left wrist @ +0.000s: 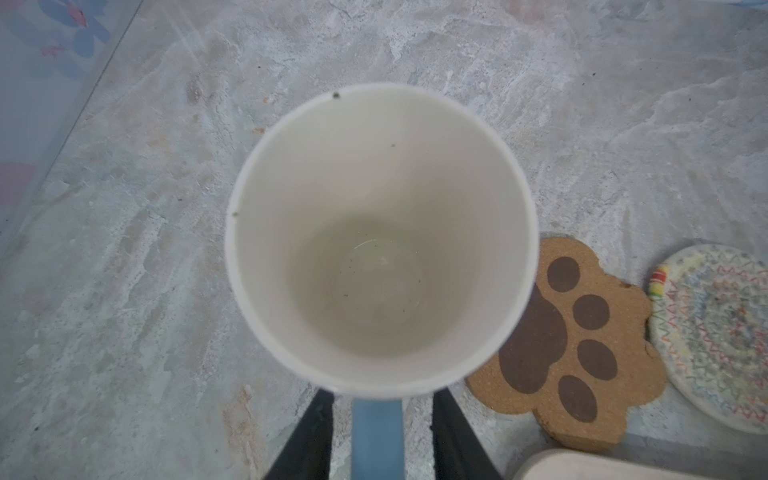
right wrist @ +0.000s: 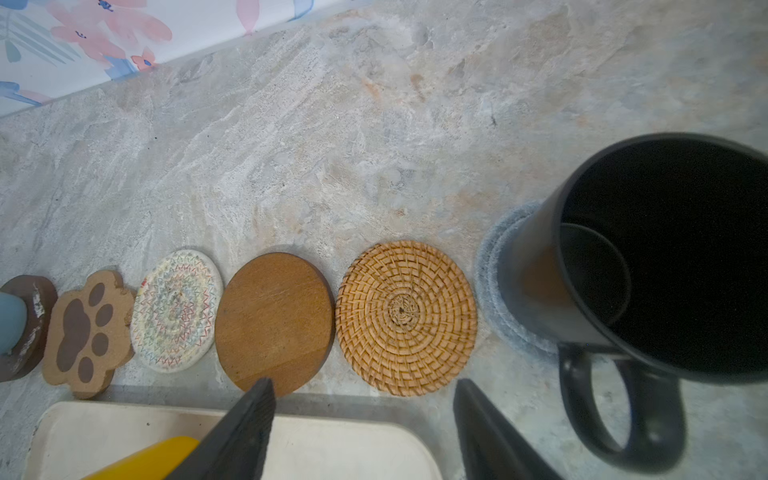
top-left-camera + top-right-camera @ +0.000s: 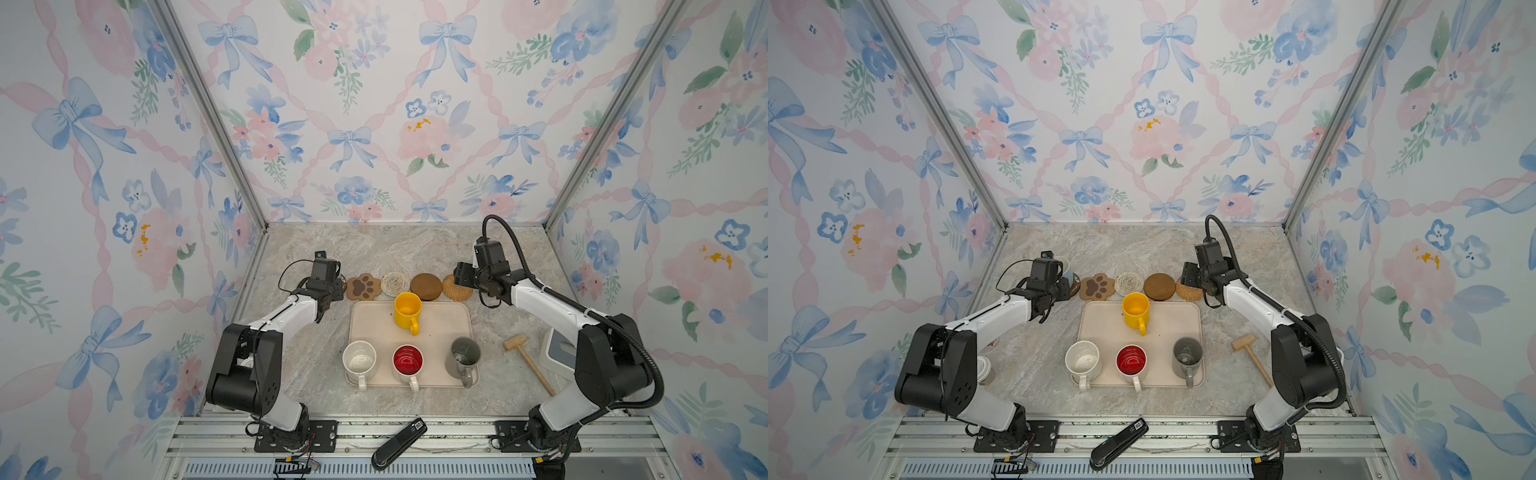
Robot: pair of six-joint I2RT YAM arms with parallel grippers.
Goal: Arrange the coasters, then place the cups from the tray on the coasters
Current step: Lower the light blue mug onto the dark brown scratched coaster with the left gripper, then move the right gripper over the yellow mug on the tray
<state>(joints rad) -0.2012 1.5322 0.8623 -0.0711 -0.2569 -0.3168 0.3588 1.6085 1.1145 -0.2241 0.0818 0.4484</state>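
1. Coasters: all six were laid in one row along the far edge of the tray (image 3: 440, 332): dark brown (image 2: 37, 299), paw (image 3: 364, 286), woven (image 3: 395, 284), wooden (image 3: 426, 286), rattan (image 2: 405, 318), grey-blue (image 2: 494, 266). Arranging was judged done.
2. Blue cup (image 1: 374, 232): set upright on the dark brown coaster at the row's left end, axis vertical, handle turned towards the left gripper (image 1: 382, 397).
3. Left gripper: jaws were parted a little and straddled the handle, a gap on each side; nothing was gripped.
4. Black cup (image 2: 665, 257): set upright on the grey-blue coaster at the right end, handle towards the front.
5. Right gripper (image 2: 363, 386): held wide open and empty, above the rattan coaster's near edge.
6. Yellow cup (image 3: 408, 309), speckled cup (image 3: 359, 361), red cup (image 3: 407, 360), grey cup (image 3: 463, 357): stood upright on the tray, handles towards the front. Four placements, onto the four bare coasters, were judged outstanding.
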